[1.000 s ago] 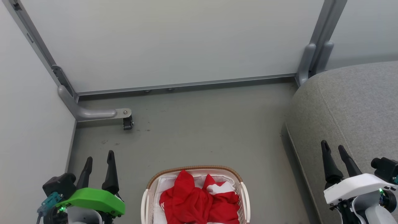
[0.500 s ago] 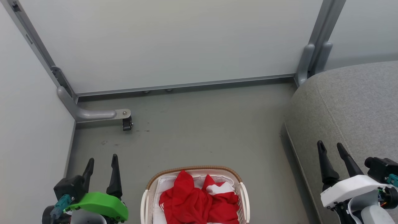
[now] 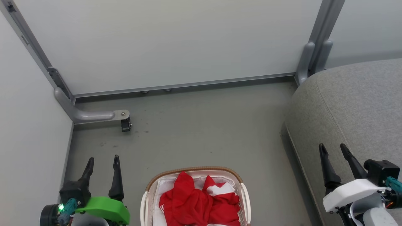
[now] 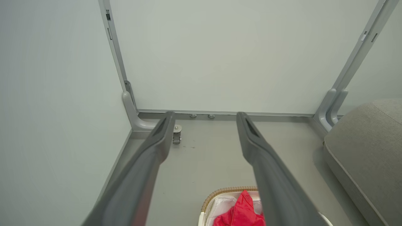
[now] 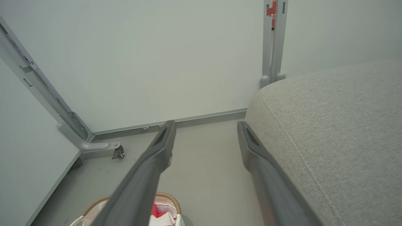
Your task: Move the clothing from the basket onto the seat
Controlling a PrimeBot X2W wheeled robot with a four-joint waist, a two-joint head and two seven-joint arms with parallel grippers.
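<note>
nothing moved yet: clothing all piled in basket on the floor, seat at right bare, left gripper and right gripper both spread and empty either side of basket, whole transfer left to do.

Head cam looked steeply down at the floor; both wrist cams faced the wall, and all three shared the basket.

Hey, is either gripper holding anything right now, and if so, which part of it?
Nothing is held. The left gripper and right gripper are both open and empty; the red clothing lies in the basket.
</note>
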